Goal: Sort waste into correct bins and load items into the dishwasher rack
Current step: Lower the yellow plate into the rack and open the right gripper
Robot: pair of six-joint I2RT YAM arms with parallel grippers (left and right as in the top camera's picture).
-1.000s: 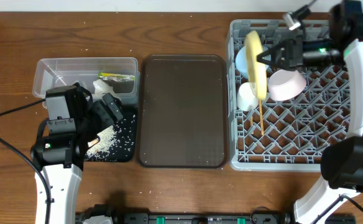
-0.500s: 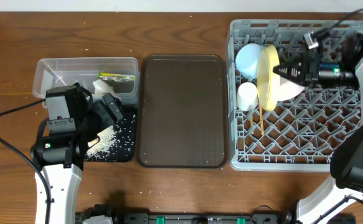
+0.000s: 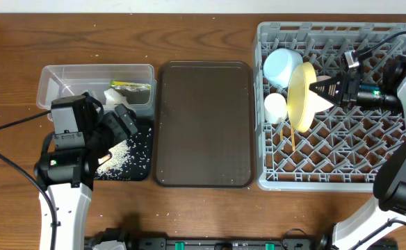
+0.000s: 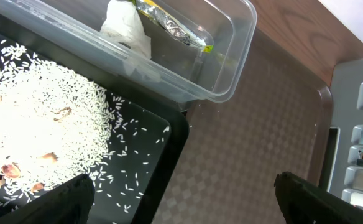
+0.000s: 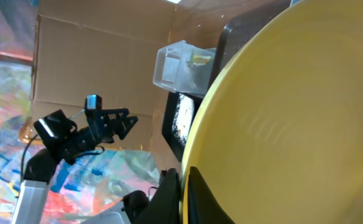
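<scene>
My right hand (image 3: 326,90) grips the yellow plate (image 3: 299,97) by its rim, on edge in the dishwasher rack (image 3: 342,177) beside the white cup (image 3: 276,106). Next, I reckon: settle it between pegs, release. My left hand (image 4: 188,193) hangs wide open, empty.

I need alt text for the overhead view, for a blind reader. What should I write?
The right gripper holds a yellow plate on edge over the grey dishwasher rack, beside a blue bowl and a white cup. A brown tray lies mid-table; at left, a clear tub holds a tissue and a wrapper, a black tray rice.
</scene>
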